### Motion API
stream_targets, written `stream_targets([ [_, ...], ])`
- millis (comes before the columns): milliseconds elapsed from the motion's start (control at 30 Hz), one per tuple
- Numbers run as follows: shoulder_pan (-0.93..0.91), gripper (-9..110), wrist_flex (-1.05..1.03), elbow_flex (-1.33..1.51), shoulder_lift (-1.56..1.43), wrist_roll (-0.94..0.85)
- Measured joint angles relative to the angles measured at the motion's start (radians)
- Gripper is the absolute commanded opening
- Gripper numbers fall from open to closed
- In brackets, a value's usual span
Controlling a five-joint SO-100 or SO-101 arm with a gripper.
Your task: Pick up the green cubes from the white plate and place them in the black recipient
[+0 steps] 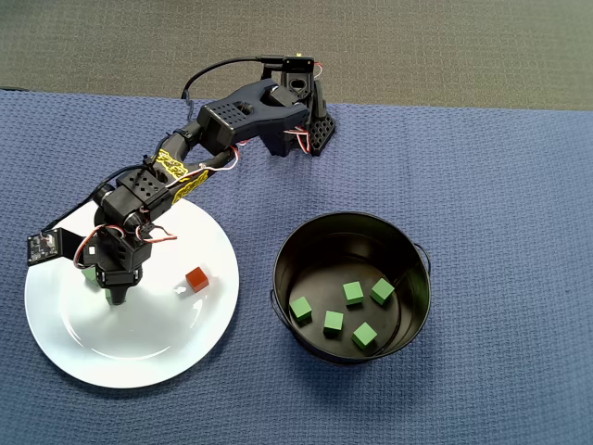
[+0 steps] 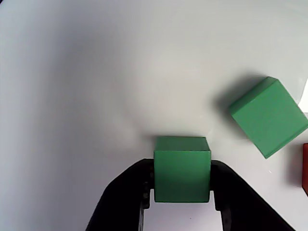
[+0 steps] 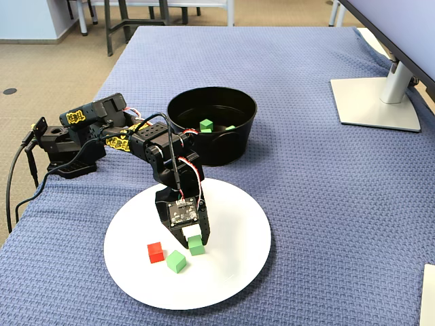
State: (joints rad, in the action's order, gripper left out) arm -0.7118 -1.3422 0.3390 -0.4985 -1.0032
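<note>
My gripper point(image 2: 182, 166) is low over the white plate point(image 1: 139, 357) and shut on a green cube point(image 2: 182, 169), with a black finger against each side of it. In the fixed view the gripper point(image 3: 196, 243) holds that cube point(image 3: 197, 248) at the plate point(image 3: 231, 272); whether it is lifted I cannot tell. In the overhead view the gripper point(image 1: 116, 295) hides part of the held cube. A second green cube point(image 2: 267, 117) lies loose on the plate beside it point(image 3: 177, 261), partly showing from above point(image 1: 90, 273). The black recipient point(image 1: 306, 243) holds several green cubes point(image 1: 353, 293).
A red cube point(image 1: 196, 279) lies on the plate's bucket side; a red cube point(image 3: 155, 252) also lies by the loose green one point(image 2: 305, 168). The arm's base point(image 1: 301, 125) stands at the table's edge. A monitor foot point(image 3: 374, 102) stands at the fixed view's right.
</note>
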Motion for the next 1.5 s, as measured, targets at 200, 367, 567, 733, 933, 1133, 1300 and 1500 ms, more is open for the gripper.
stream_targets([
  [200,0.000,0,0.003,0.037,-0.026,0.055],
  [367,-0.008,0,-0.008,0.135,-0.199,0.169],
  [567,-0.025,0,-0.152,0.170,-0.480,0.295],
  [733,0.018,0,-0.192,0.374,-0.776,0.393],
  [933,0.238,0,-0.164,0.686,-1.083,0.561],
  [1133,0.546,0,-0.063,0.927,-1.204,0.726],
  [1300,0.793,0,0.003,1.028,-1.209,0.828],
  [1500,0.959,31,0.037,1.058,-1.209,0.870],
])
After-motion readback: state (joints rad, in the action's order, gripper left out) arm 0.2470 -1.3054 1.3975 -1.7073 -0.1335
